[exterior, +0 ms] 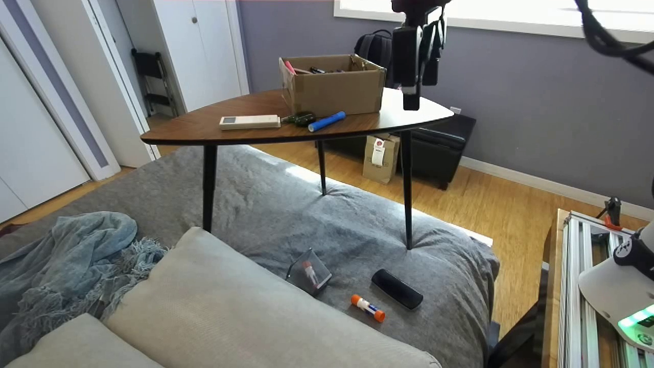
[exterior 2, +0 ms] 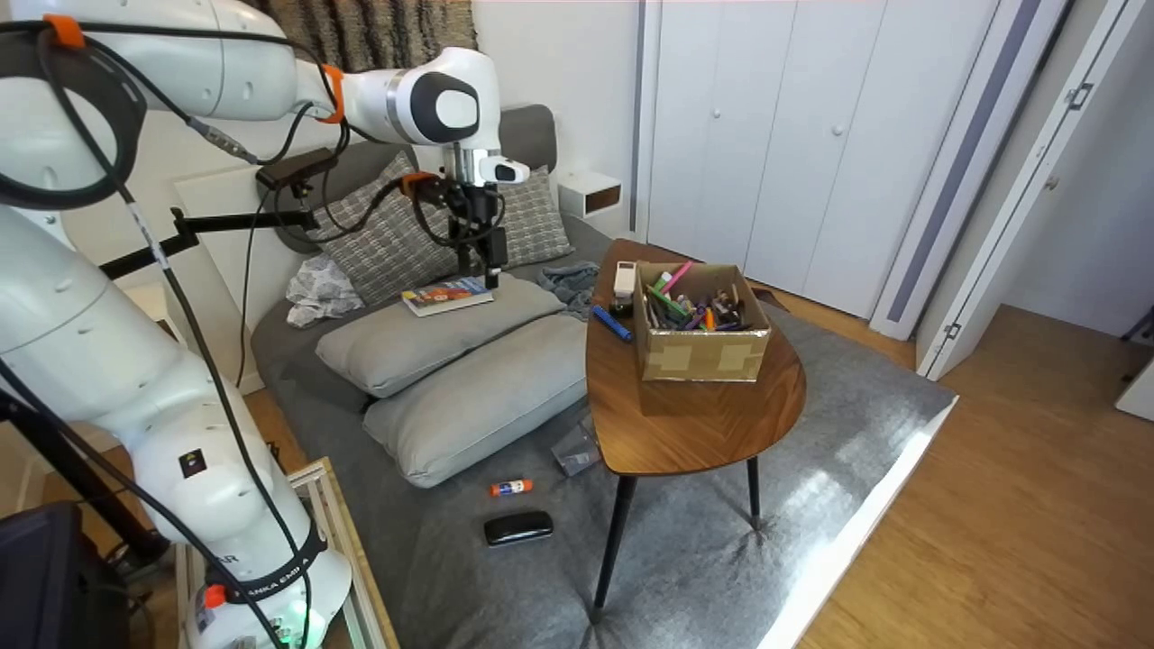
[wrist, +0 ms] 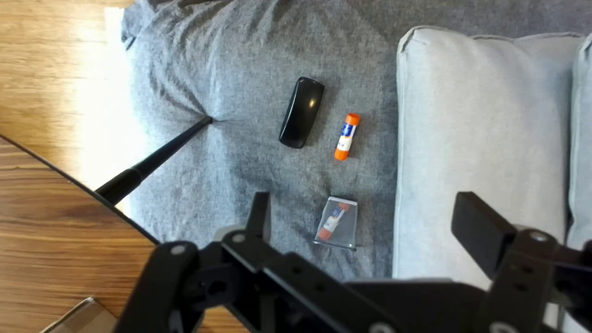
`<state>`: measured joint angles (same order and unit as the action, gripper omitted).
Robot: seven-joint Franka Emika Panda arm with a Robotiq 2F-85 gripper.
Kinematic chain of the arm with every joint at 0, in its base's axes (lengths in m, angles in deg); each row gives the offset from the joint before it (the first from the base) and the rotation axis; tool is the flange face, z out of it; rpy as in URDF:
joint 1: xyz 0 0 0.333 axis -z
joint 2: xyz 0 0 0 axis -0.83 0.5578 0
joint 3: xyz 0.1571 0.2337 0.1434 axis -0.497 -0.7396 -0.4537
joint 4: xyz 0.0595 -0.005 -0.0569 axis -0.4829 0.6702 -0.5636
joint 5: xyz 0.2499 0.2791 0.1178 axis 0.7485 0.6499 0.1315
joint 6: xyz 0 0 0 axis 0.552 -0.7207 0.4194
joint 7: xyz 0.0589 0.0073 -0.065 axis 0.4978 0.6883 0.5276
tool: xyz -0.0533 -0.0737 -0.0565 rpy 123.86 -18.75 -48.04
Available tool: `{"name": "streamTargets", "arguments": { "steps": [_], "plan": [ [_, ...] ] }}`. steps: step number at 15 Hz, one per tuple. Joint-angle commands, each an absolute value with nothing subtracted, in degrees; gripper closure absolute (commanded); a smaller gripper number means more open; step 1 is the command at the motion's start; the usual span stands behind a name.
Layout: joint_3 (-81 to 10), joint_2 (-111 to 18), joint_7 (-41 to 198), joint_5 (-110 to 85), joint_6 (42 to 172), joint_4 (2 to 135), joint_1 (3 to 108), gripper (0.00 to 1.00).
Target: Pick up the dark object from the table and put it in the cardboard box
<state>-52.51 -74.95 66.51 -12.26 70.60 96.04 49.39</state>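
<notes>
The wooden table (exterior: 225, 108) has a dark brown rounded top and black legs; its bare top also shows in an exterior view (exterior 2: 703, 433) and the wrist view (wrist: 69, 245). A small dark green-black object (exterior: 302, 119) lies near the table edge beside the cardboard box (exterior: 340, 97). It is partly hidden in an exterior view (exterior 2: 620, 307) and out of the wrist view. The box (exterior 2: 703, 356) stands on the table and holds pens and markers; its corner shows in the wrist view (wrist: 88, 318). My gripper (wrist: 363, 203) is open and empty, high above the bed, away from the object.
A white remote-like device (exterior: 250, 121) and a blue tube (exterior: 327, 121) flank the dark object. On the bed lie a black case (wrist: 302, 112), a glue stick (wrist: 347, 137) and a clear plastic piece (wrist: 337, 223). Grey cushions (exterior 2: 478, 424) and a book (exterior 2: 446, 296) are nearby.
</notes>
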Motion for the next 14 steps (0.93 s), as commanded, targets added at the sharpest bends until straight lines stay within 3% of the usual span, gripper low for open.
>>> {"name": "streamTargets", "arguments": {
  "steps": [1,14],
  "plan": [
    [-50.21,-72.9,67.39,-16.93,77.41,95.45,50.47,0.0],
    [-45.15,-60.09,51.8,-21.74,97.02,90.48,52.29,0.0]
  ]
}}
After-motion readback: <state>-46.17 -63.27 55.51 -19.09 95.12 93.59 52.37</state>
